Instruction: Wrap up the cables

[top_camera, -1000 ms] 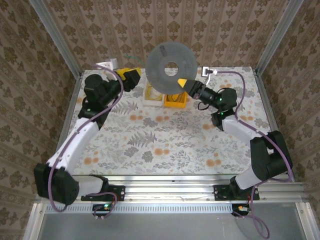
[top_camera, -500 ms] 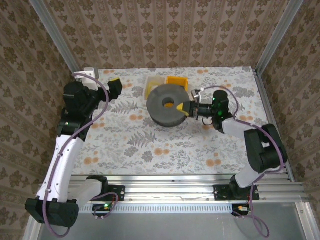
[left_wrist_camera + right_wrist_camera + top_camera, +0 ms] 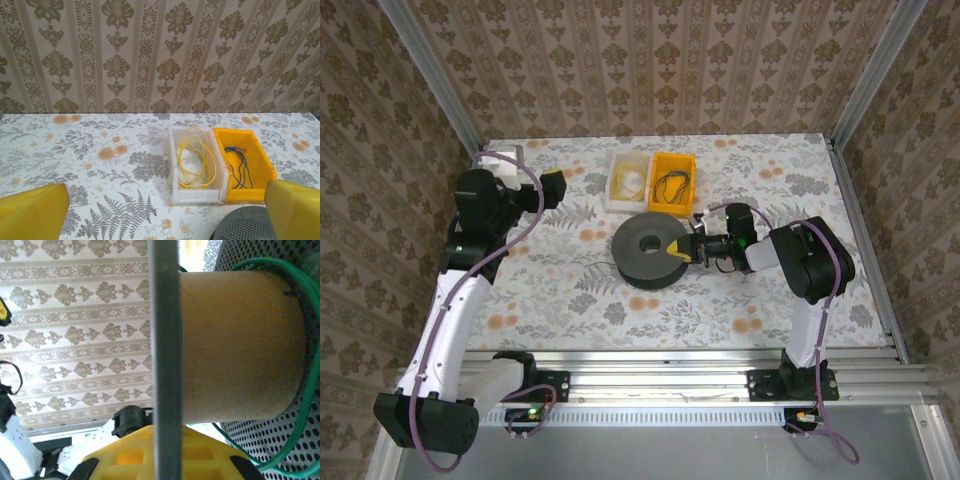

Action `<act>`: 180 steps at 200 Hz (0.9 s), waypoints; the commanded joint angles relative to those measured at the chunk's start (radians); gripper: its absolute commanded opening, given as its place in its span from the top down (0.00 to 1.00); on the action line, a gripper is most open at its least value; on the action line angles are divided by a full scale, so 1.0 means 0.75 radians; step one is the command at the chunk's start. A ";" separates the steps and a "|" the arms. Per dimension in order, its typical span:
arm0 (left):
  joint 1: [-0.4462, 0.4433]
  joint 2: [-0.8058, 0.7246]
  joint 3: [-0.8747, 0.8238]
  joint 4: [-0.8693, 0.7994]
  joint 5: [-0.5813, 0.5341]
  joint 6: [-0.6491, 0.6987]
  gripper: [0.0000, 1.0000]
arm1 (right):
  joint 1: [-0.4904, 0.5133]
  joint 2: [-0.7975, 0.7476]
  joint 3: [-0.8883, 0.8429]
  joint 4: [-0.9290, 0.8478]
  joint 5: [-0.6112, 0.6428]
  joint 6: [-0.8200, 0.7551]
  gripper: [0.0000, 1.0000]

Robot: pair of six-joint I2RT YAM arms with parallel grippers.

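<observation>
1. Left hand point(image 3: 553, 186) is over the far-left part of the tabletop point(image 3: 570, 300). In the left wrist view its yellow fingers point(image 3: 32, 212) sit at the two bottom corners of the frame, spread wide with nothing between them.
2. Pale yellow cable point(image 3: 194, 159) lies as a loose coil inside the white bin point(image 3: 172, 165). It is ahead of the left hand and apart from it, no contact.
3. Dark cable point(image 3: 238, 167) lies in a few slack loops inside the yellow bin point(image 3: 260, 155). The yellow bin touches the white bin's right side. Both bins stand near the far edge of the tabletop, right of the left hand in the top view.
4. Right hand point(image 3: 686, 250) is at mid-tabletop, pressed together on the spool point(image 3: 650, 250) and pinching the right rim of one grey flange. In the right wrist view that flange point(image 3: 165, 360) runs edge-on through the frame, with a yellow finger point(image 3: 150, 455) just below it.
5. Green cable point(image 3: 295, 274) is looped loosely around the spool's cardboard core point(image 3: 240, 345), against the perforated flange point(image 3: 260, 432) — the side of the core away from the pinched flange.
6. The spool sits just nearer than the two bins. Cannot tell whether it rests on the tabletop or is held clear of it.
</observation>
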 commanded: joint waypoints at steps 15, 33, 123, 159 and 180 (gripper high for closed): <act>0.015 0.000 -0.028 -0.003 0.008 0.032 0.00 | 0.004 -0.079 0.034 -0.490 0.032 -0.437 0.69; 0.019 -0.006 -0.036 -0.022 0.011 0.036 0.00 | 0.005 -0.115 0.037 -0.615 0.046 -0.522 0.54; 0.158 -0.096 -0.001 -0.127 0.065 0.087 0.00 | -0.173 -0.835 0.365 -1.709 0.727 -1.213 0.00; 0.178 -0.224 -0.359 0.128 -0.162 0.100 0.00 | -0.181 -1.408 -0.237 -0.819 1.453 -1.417 0.00; 0.180 -0.310 -0.652 0.327 -0.357 0.124 0.00 | -0.199 -1.570 -0.655 -0.300 1.678 -1.506 0.00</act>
